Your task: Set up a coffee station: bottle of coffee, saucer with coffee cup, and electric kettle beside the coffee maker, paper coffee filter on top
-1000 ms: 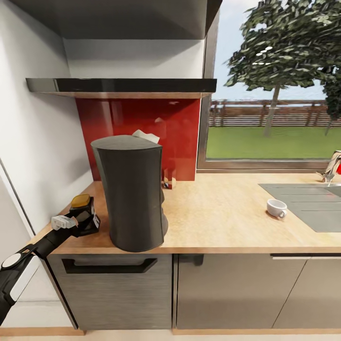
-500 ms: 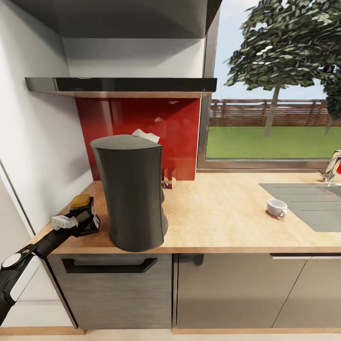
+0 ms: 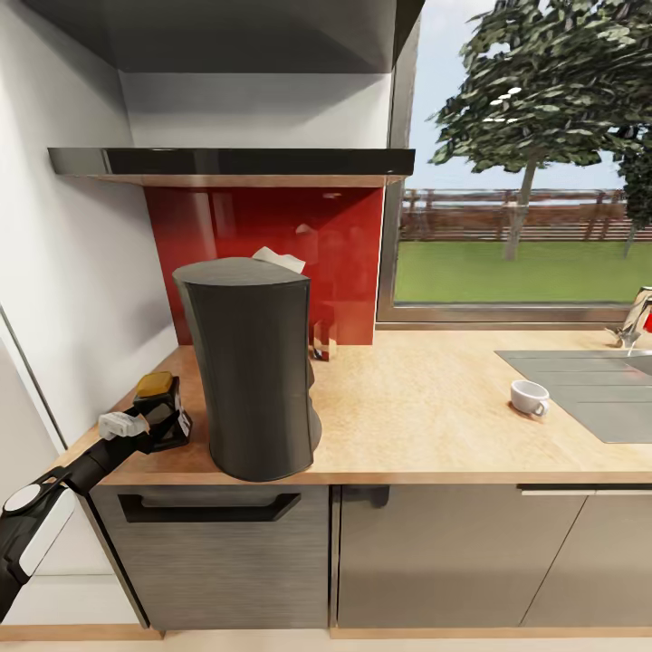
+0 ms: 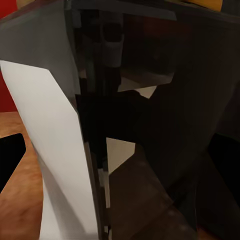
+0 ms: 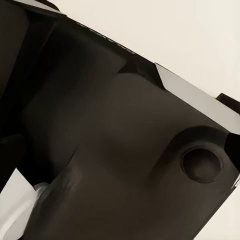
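Observation:
The tall dark coffee maker [image 3: 256, 371] stands on the wooden countertop [image 3: 417, 426]. Just left of it, on the counter, stands the dark bottle of coffee [image 3: 163, 409] with an amber lid. My left gripper [image 3: 145, 424] is open around the bottle at the counter's left end, and the left wrist view shows the bottle of coffee [image 4: 130, 125] between the wide-open fingers. A white paper coffee filter [image 3: 279, 261] peeks out behind the coffee maker's top. The white coffee cup [image 3: 529, 397] sits far right near the sink. My right gripper [image 5: 120, 150] is open against a dark body panel.
A steel sink [image 3: 589, 385] with a faucet [image 3: 634, 326] is set into the counter's right end. A dark shelf [image 3: 231, 165] hangs over the red backsplash [image 3: 344, 244]. A white wall [image 3: 72, 299] closes the left side. Bare counter lies between coffee maker and cup.

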### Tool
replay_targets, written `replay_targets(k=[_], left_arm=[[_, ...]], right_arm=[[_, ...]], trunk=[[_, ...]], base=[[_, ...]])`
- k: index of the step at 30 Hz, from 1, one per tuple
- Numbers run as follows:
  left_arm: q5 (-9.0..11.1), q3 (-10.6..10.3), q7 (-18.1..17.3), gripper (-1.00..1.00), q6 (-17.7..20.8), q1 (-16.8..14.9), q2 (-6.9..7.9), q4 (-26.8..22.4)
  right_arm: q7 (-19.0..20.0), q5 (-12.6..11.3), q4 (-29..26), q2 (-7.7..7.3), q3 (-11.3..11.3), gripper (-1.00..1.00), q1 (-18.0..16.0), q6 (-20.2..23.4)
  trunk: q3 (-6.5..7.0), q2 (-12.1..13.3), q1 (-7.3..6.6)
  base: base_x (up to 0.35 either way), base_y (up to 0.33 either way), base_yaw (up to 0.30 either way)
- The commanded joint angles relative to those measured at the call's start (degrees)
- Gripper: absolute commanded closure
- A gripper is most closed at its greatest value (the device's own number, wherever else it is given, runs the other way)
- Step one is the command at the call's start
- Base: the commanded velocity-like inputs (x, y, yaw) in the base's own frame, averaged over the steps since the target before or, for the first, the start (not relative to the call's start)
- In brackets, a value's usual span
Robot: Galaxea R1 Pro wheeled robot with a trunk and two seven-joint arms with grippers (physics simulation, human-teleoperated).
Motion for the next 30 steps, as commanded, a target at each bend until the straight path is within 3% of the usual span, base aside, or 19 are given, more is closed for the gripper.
replay_targets(k=[1, 29, 30], left_arm=[[0.3, 0.0, -0.3, 1.00, 0.0, 0.0, 0.01, 0.1], [0.3, -0.1, -0.3, 1.00, 0.2, 0.0, 0.06, -0.1], [0.3, -0.1, -0.3, -1.00, 0.2, 0.0, 0.07, -0.1]], right_arm=[[0.2, -0.5, 0.1, 0.00, 0.5, -1.00, 0.0, -0.2], [0.2, -0.5, 0.1, 0.00, 0.5, -1.00, 0.0, -0.2], [0.2, -0.5, 0.1, 0.00, 0.5, -1.00, 0.0, -0.2]], trunk=[[-0.06, 0.0, 0.00], [-0.27, 0.0, 0.00], [-0.27, 0.0, 0.00]], base=[[0.000, 0.000, 0.000], [0.000, 0.000, 0.008], [0.000, 0.000, 0.000]])
